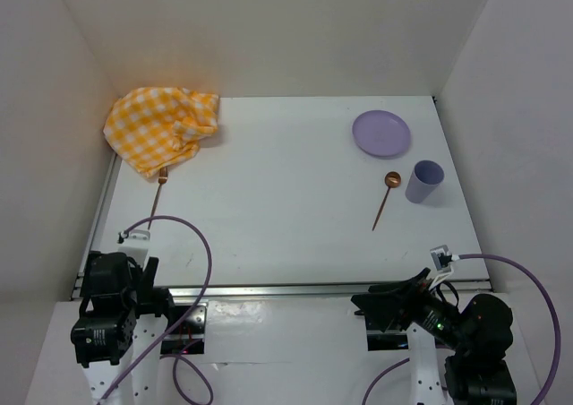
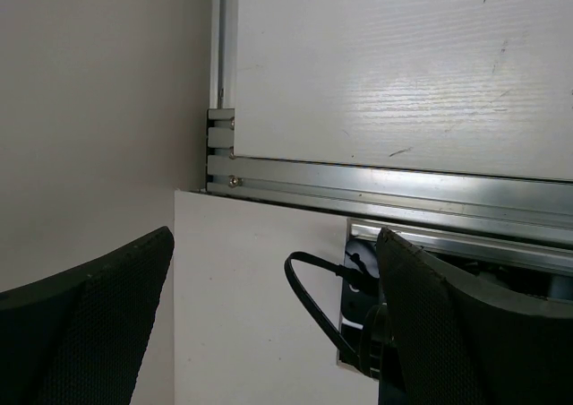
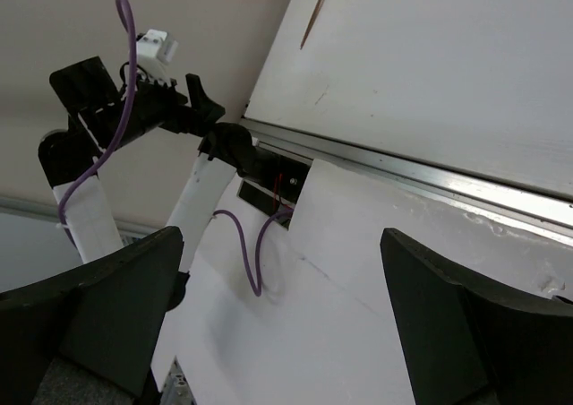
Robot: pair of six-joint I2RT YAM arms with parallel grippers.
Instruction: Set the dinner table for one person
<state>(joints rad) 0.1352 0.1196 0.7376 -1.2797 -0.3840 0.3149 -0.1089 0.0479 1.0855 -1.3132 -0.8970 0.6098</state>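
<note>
Desk (image 1: 286, 226) white and matte, filling the middle of the top view, metal rail (image 1: 269, 288) along its near edge. At its far left corner, yellow-and-white checked cloth (image 1: 161, 125) in a crumpled heap; copper-coloured utensil (image 1: 158, 194) poking out from under the near side, head hidden, so cannot tell fork from spoon. At far right, lilac plate (image 1: 381, 133) flat on the desk; nearer and slightly right of it, lilac cup (image 1: 424, 181) upright, close to the plate but apart. Copper spoon (image 1: 386, 199) just left of the cup, bowl toward the plate, handle slanting back toward the arms, touching neither. Left tool (image 2: 277, 333) open, fingers (image 2: 89, 333) spread wide with only the rail's near left corner showing between them. Right tool (image 3: 277, 324) likewise spread wide, gripping nothing, hanging on the near side of the rail and facing across to the left arm (image 3: 143, 109). Purple cable (image 1: 204, 253) arching above the desk's near left part. Both arms folded low at their bases, well apart from everything lying on the desk.
</note>
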